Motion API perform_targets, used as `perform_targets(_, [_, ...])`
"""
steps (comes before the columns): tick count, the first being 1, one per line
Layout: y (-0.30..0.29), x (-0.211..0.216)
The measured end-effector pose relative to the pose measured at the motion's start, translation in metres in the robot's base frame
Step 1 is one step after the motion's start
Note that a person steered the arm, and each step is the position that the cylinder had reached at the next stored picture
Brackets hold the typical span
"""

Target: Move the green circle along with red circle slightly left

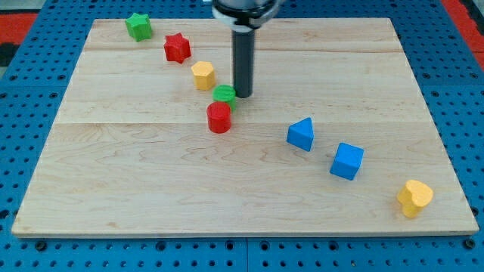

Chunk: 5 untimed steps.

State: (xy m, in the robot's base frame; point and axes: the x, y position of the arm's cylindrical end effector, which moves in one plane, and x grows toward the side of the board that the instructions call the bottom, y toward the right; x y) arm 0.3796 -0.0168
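Note:
The green circle (224,95) sits near the middle of the wooden board (151,181), touching the red circle (218,117) just below it. My tip (243,94) stands right next to the green circle on its right side, touching or nearly touching it. The dark rod rises straight up from there to the view's top.
A yellow block (203,75) lies just up-left of the green circle. A red star (177,47) and a green star (138,26) lie further up-left. A blue triangle-like block (301,134), a blue cube (347,161) and a yellow heart-like block (414,198) trail toward the lower right.

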Motion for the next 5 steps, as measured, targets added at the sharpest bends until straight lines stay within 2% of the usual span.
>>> perform_targets(2, [-0.015, -0.002])
perform_targets(4, [0.018, 0.002])
perform_targets(5, [-0.033, -0.005])
